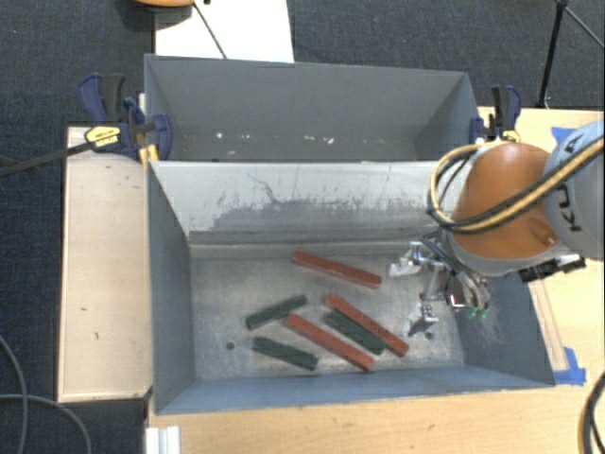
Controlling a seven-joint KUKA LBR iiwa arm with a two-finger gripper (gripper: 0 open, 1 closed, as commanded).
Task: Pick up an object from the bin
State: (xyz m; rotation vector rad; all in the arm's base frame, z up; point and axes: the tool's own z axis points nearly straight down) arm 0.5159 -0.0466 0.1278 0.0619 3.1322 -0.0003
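Note:
My gripper (414,297) hangs low at the right side of the bin floor, open, with nothing between its fingers. One fingertip (419,327) stands just right of the lower end of a long red bar (371,327) that lies slanted on the floor. Against that bar's left side lies a dark green bar (352,332). Another red bar (337,270) lies towards the back wall, its right end a little left of my upper finger (405,264).
Further left lie a third red bar (326,340) and two dark green bars (276,312) (285,353). The bin's sloped right wall rises close beside the gripper. The orange wrist cover and cables sit above it.

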